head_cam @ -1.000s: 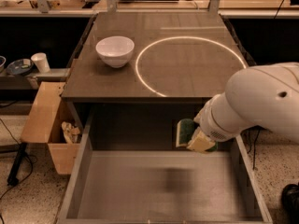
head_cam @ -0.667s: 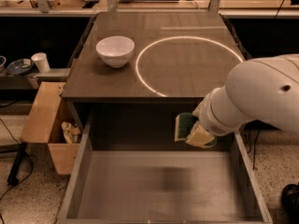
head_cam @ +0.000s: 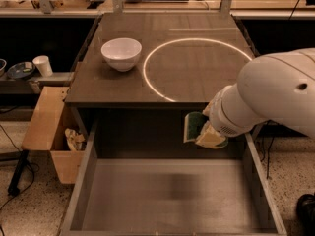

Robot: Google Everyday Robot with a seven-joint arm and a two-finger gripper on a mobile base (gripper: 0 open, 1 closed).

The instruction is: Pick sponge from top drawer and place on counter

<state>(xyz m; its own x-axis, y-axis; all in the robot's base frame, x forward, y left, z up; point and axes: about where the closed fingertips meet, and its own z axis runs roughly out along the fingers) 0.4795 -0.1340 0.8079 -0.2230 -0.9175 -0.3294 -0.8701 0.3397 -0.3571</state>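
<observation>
The sponge (head_cam: 192, 126), green top over a yellow layer, is held upright between my gripper's cream-yellow fingers. My gripper (head_cam: 203, 130) is shut on it, lifted above the back right of the open top drawer (head_cam: 167, 195), just below the front edge of the counter (head_cam: 167, 77). The drawer's grey bottom is bare. The counter carries a bright ring of light (head_cam: 197, 68). My white arm (head_cam: 275, 97) comes in from the right and hides the gripper's wrist.
A white bowl (head_cam: 121, 53) stands on the counter's left side. A tan cardboard box (head_cam: 51, 136) with some items sits on the floor left of the drawer. A cup (head_cam: 43, 65) and a dish (head_cam: 20, 70) stand on a low shelf at far left.
My gripper has risen a little and shifted slightly left with the sponge, nearer the counter's front edge. The drawer and bowl have not moved.
</observation>
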